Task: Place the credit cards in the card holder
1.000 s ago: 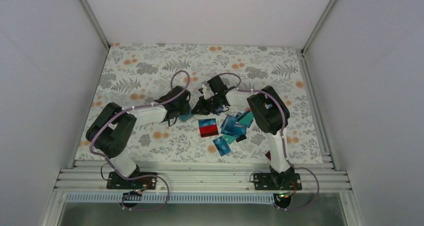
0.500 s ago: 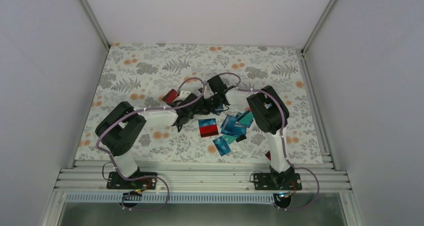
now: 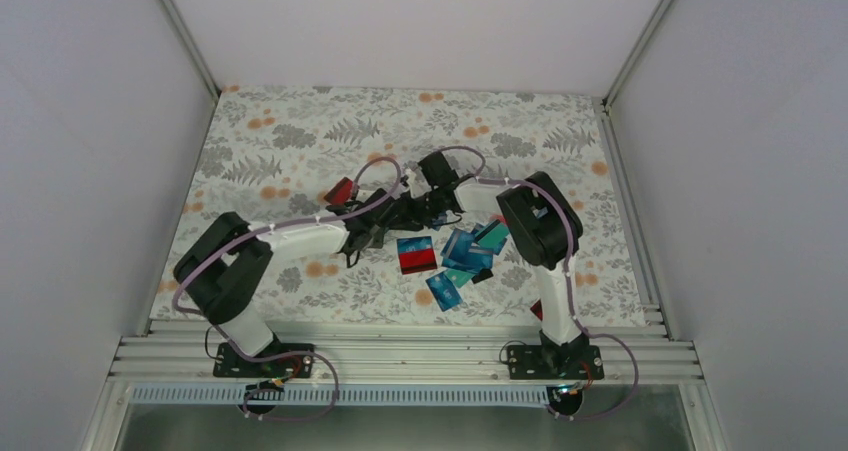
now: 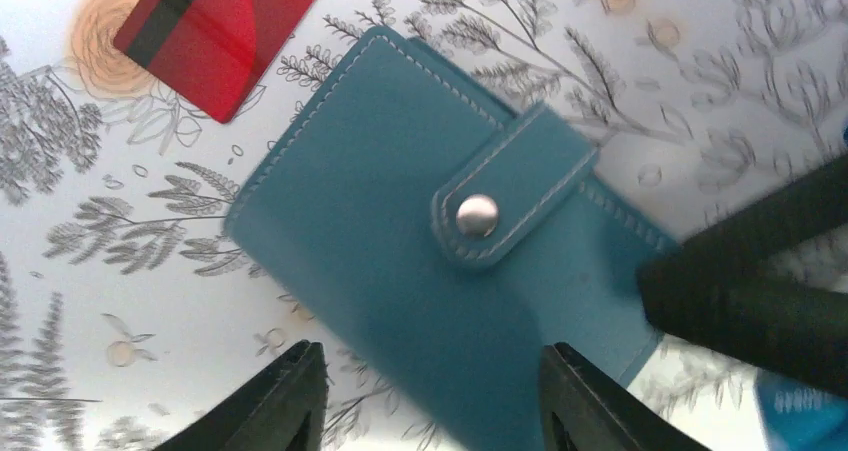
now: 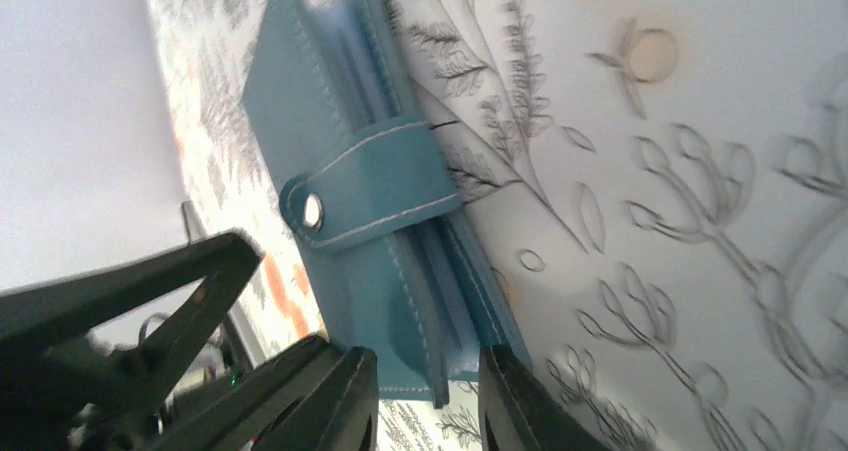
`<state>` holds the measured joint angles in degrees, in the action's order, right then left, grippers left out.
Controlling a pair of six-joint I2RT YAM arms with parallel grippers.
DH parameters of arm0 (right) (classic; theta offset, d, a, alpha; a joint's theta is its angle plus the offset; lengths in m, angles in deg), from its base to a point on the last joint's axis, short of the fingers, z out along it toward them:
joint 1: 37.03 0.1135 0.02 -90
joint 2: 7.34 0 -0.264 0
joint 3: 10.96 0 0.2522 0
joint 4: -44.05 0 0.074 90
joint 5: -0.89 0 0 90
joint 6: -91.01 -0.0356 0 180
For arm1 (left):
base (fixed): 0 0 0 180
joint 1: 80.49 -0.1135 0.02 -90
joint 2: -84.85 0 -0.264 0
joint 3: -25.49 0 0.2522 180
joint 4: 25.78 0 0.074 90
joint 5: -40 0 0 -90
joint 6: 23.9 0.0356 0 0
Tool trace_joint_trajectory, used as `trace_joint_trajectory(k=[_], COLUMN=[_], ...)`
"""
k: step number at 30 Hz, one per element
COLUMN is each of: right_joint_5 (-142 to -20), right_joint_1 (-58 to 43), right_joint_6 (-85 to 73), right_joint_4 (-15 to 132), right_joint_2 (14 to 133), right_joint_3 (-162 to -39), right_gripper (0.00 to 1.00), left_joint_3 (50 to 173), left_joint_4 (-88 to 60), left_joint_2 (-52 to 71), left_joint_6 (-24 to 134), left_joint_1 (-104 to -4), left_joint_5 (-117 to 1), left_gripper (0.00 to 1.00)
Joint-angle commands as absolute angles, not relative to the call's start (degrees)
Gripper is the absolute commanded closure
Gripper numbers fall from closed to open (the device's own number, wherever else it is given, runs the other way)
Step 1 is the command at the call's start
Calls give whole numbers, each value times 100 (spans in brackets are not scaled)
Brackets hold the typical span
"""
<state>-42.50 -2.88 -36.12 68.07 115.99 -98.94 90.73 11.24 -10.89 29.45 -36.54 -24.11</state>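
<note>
Looking down the left wrist, you see the card holder (image 4: 400,231) lying flat on the floral table (image 4: 100,301), strap and snap across its face. Your left gripper (image 4: 435,403) is released, its fingers spread wide at the holder's near edge. Your right gripper (image 5: 425,401) straddles one end of the holder with only a narrow gap, and you cannot tell whether it pinches that end. A red card (image 4: 220,21) lies just off the holder's corner, while the other credit cards (image 3: 462,251) sit heaped to the holder's right.
</note>
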Motion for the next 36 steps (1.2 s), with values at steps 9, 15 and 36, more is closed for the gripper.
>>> trace_joint_trajectory(k=[9, 15, 36], right_joint_5=[-5183, -6429, -11191], right_joint_1=[-325, -514, -1815], right_joint_6=[-2643, -2480, -1081], right_joint_4=[8155, 8871, 6838], right_joint_2=[9556, 8231, 5718], right_joint_3=[-9911, -10399, -7719], right_gripper=[0, 0, 0], left_joint_3=[10027, 10800, 6993], left_joint_4=[2807, 2871, -2651], left_joint_2=[529, 1315, 3234], left_joint_6=[3349, 3955, 6969], left_joint_1=[-3695, -3698, -6335], left_joint_5=[-2503, -1799, -2203], left_gripper=[0, 0, 0])
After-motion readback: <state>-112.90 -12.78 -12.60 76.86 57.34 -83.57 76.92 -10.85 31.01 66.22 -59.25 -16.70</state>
